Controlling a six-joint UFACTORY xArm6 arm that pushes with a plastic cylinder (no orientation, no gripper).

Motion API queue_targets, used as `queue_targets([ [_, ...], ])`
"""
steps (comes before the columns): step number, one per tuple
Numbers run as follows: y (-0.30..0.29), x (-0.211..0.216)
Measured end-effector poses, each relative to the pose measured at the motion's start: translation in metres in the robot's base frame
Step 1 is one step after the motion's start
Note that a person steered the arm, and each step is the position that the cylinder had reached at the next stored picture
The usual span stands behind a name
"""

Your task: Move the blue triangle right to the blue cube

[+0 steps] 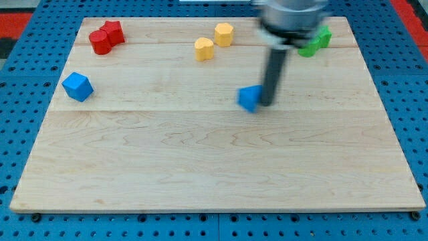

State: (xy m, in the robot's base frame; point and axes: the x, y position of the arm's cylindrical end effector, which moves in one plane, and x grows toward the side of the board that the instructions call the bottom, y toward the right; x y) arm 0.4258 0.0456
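One rod, no end effector to read | my tip point(267, 103) touching blue triangle's point(249, 98) right side, bench point(214, 167) centre | blue cube point(77, 86) far left | red, yellow, green blocks along top edge

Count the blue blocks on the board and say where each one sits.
2. The blue cube sits near the view's left edge; the blue triangle is mid-board, touching my tip on its right. None appears hidden.

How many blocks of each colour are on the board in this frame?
Red: 2, a touching pair at the view's top left
Yellow: 2
Green: 2, a pair partly behind the arm
Blue: 2, the blue cube and the blue triangle against my tip
Total: 8
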Motion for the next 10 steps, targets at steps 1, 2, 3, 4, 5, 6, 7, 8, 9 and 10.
queue_targets([
  [1,-0.001,-0.016],
  [2,-0.003,0.07],
  [3,-0.109,0.123],
  [4,-0.27,0.09],
  [5,-0.349,0.003],
  [6,-0.35,-0.003],
  [7,-0.343,-0.026],
  [8,-0.312,-0.058],
  [9,-0.258,-0.029],
  [10,-0.283,-0.015],
])
